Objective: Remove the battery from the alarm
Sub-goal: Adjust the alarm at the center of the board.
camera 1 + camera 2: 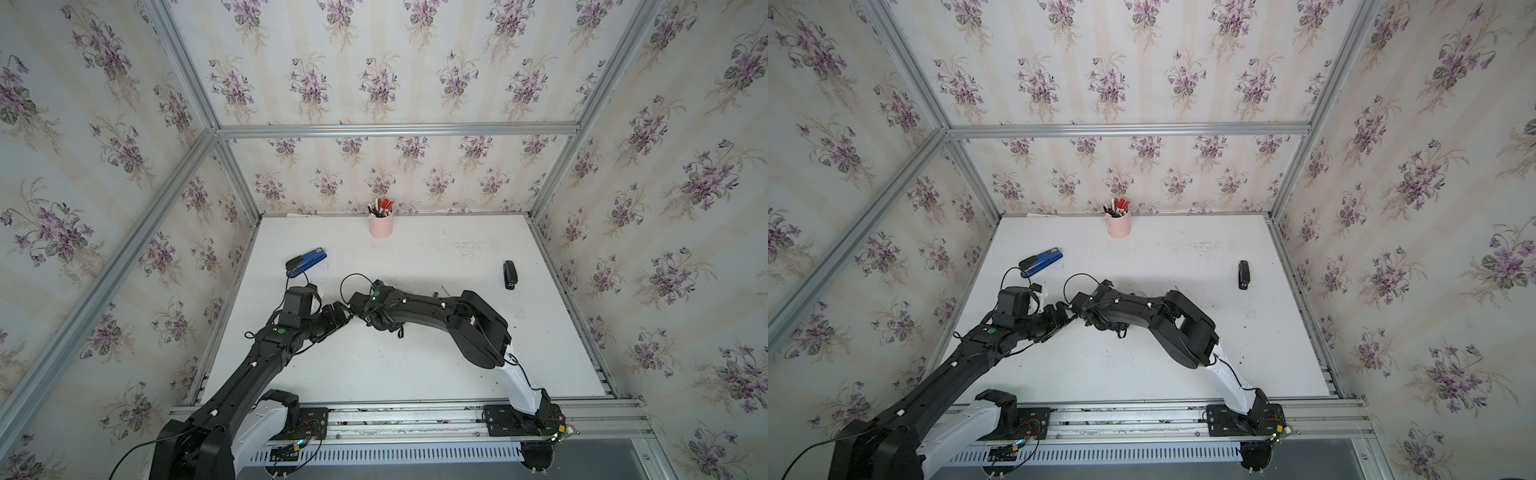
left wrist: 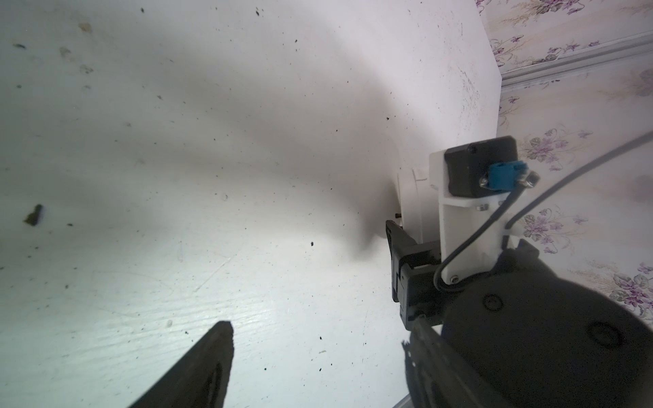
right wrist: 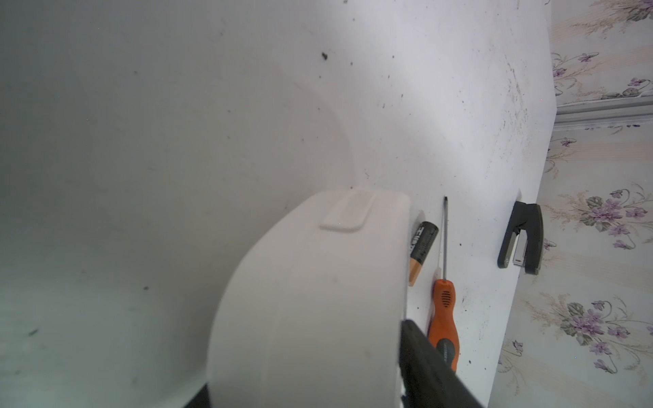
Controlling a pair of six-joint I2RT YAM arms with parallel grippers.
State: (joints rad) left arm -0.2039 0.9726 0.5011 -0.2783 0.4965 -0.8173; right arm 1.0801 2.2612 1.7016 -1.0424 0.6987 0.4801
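Since the battery (image 3: 422,247) is judged a light, stiff, smooth cylinder, rolling is expected, and it is best taken across the middle of its barrel. Its black body and copper end are seen on the table (image 3: 141,141), right of centre in the right wrist view, just beside the alarm (image 3: 318,282). The alarm is between the opening jaws of the right gripper (image 3: 304,356); the left gripper (image 2: 314,335) is held wide, empty.
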